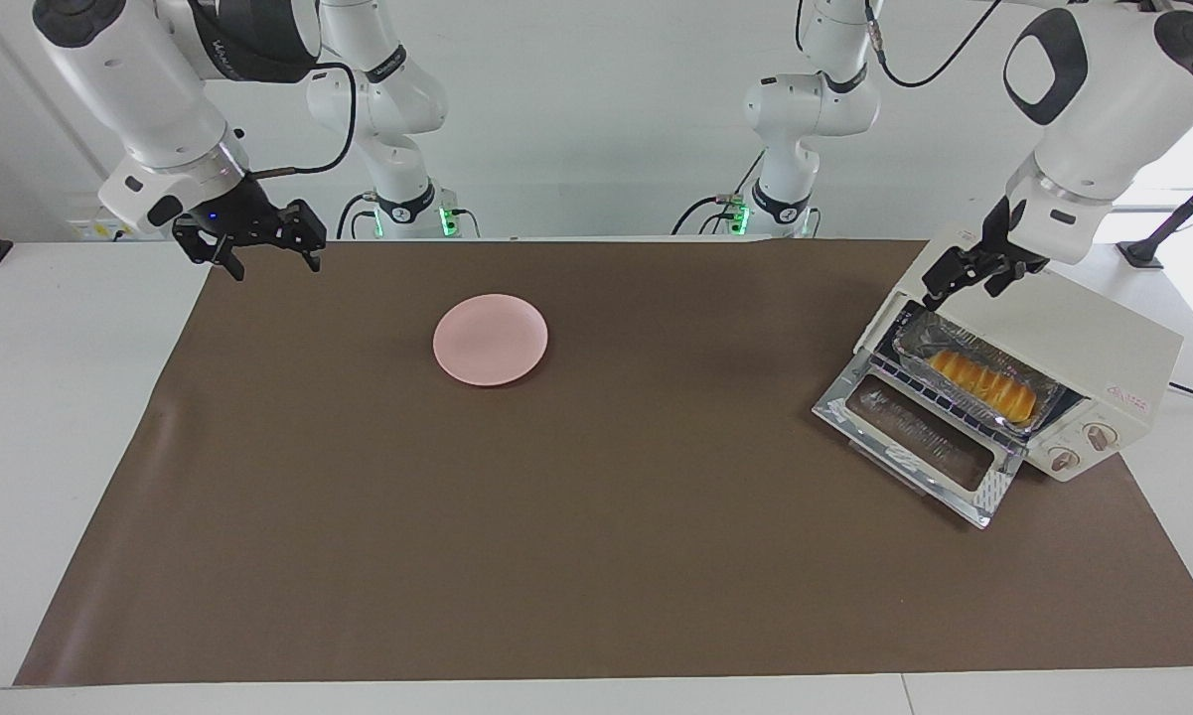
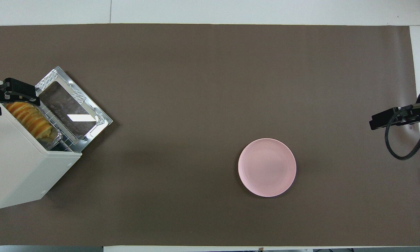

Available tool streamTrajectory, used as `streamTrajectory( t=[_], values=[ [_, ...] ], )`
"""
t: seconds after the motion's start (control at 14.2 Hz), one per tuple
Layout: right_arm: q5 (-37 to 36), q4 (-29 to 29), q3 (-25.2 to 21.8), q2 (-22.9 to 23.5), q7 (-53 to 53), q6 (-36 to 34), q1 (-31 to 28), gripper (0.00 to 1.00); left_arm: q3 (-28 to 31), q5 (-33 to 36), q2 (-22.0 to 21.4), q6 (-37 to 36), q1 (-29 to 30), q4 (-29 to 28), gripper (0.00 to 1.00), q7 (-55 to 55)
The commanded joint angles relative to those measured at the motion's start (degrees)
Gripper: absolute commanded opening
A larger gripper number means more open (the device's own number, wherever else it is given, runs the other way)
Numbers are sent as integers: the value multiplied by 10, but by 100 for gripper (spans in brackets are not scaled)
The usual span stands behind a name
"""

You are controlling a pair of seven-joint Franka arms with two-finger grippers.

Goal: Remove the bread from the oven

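Bread [image 1: 983, 385] lies in the foil tray [image 1: 912, 340] inside the oven [image 1: 1073, 333], its long side running along the open door, just below my open left claw [image 1: 966, 277], while my right claw [image 1: 258, 241] waits open, well apart.

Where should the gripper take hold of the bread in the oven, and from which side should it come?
Probably across the middle of the bread, fingers on its two long sides. It lies lengthwise in a foil tray on the rack, the oven roof above it, so come in through the open door. The open left gripper hangs over the oven's top edge.
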Motion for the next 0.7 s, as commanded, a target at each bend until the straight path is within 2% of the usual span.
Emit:
streamTrajectory(
  t=[0.0, 0.14, 0.35, 0.63],
  values=[
    [-5, -5, 6, -8, -11, -6, -8, 100, -2, 41, 118, 3, -4, 103, 100, -93],
    [-5, -5, 6, -8, -11, -6, -9, 100, -2, 74, 129, 45, -2, 98, 100, -116],
    [-5, -5, 6, -8, -11, -6, -9, 100, -2, 123, 145, 95, -2, 56, 100, -207],
    [-5, -5, 6, -8, -12, -6, -9, 100, -1, 129, 121, 136, -2, -21, 100, -254]
  ],
)
